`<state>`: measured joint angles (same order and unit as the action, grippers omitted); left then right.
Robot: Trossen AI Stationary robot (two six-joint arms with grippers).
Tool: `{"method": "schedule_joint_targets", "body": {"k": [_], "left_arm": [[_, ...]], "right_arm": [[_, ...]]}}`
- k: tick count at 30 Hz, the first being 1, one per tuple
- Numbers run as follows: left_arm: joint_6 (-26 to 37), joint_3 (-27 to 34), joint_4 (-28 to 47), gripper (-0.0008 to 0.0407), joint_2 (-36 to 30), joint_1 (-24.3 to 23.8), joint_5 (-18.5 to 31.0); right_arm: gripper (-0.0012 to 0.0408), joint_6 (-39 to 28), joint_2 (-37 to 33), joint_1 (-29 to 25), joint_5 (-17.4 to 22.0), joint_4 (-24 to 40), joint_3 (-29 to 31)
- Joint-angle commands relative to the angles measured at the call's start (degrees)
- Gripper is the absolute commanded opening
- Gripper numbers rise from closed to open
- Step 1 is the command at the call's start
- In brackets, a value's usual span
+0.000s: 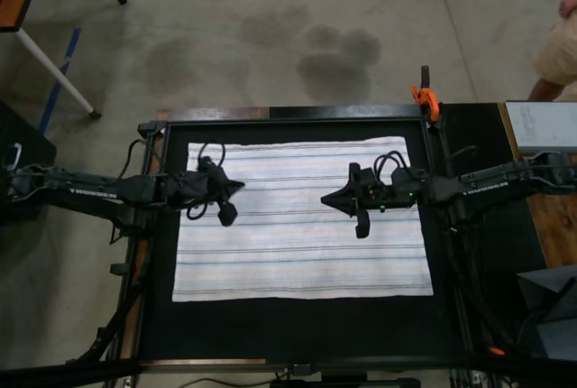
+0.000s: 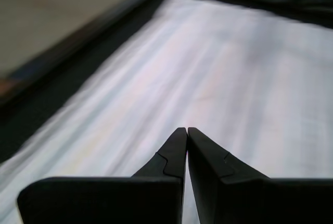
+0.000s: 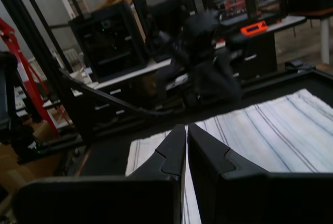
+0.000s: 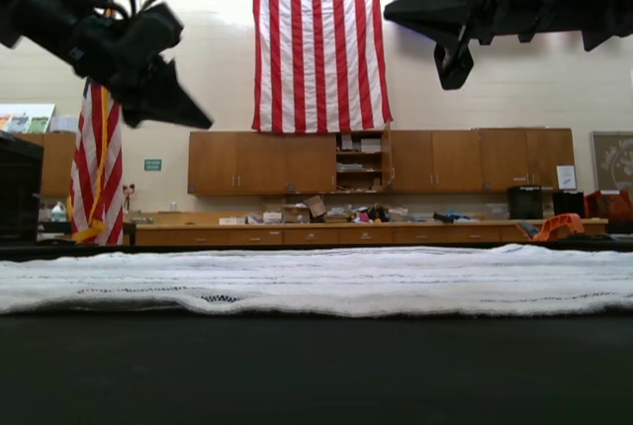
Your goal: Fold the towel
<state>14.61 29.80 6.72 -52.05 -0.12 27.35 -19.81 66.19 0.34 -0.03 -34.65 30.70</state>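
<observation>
Two pairs of black gripper fingers fill the foreground of the wrist views, each pair pressed together with nothing between them. From above, the towel (image 1: 302, 218) lies spread flat on the black bench (image 1: 297, 329), a white rectangle with thin dark stripes running along its length. Its long axis runs from the top view's left side to its right, and it covers most of the bench, leaving a wider dark strip along the near edge.

Both arms reach in from opposite short sides and face each other over the cloth's middle band. The left arm is the one at the top view's left side, and the right arm the one at its right. One wrist camera looks along the bright cloth toward an orange clamp (image 1: 425, 97) at the bench's far corner; the other looks across the striped cloth toward the opposite arm. The left gripper (image 2: 187, 130) and the right gripper (image 3: 187, 126) are both closed and hold nothing.

In the exterior view both grippers hang well above the towel, not touching it. The towel lies directly below each tool. For a fold across the long axis, the left gripper is nearer its own short edge than the right gripper is to its own, but either would first have to spread its fingers and descend.
</observation>
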Motion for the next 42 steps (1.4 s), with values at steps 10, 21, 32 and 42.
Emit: {"method": "schedule_joint_targets", "body": {"k": [10,21,32,42], "left_arm": [[19.5,0.0,20.8,0.0,1.3,7.5,16.2],[20.5,-0.8,23.9,0.0109,-3.3,23.5,10.6],[19.1,-1.0,21.1,0.0221,-11.8,37.4,5.8],[19.6,-1.0,16.5,0.0219,-18.7,42.8,0.8]], "right_arm": [[0.0,-2.7,3.1,0.0,0.0,-0.1,0.0],[0.0,-4.4,3.0,0.0,0.0,-0.1,0.0],[0.0,-5.2,3.0,0.0,0.0,-0.1,0.0],[0.0002,-5.8,3.0,0.0,0.0,-0.1,0.0]]}}
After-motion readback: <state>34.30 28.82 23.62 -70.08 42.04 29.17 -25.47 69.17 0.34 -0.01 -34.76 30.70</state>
